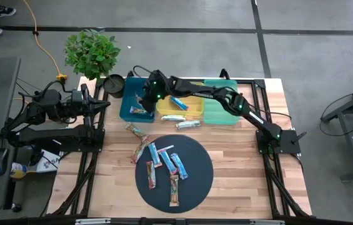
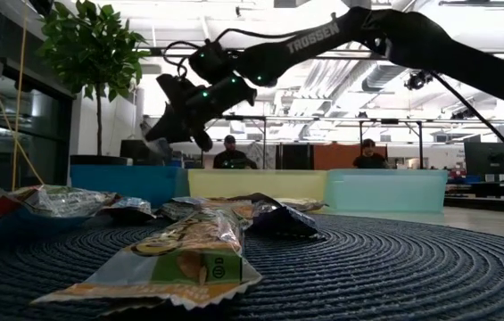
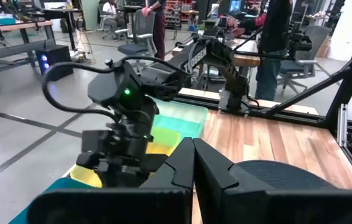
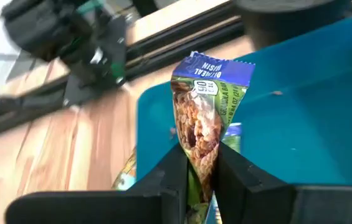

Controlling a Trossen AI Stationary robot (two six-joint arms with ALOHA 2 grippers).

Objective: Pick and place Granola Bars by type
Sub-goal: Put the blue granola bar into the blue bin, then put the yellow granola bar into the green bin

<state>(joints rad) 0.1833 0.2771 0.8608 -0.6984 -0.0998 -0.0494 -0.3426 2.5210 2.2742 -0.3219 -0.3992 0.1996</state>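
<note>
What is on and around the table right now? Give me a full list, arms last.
Granola bars on the mat: about six, blue and multicolour, on the mat or at its far-left edge.
Granola bars in the yellow bin: one, blue; two silver-white ones on the table in front of it.
Held granola bar: one, multicolour with a blue end, above the blue bin.
Mat: one, dark, round, near centre.
Bins: three in a far row, blue bin, yellow bin, green bin.
Potted plant: one, green, far left corner.
People: two, in the room behind.
Right gripper: shut on the held bar.
Left gripper: shut, parked left.
</note>
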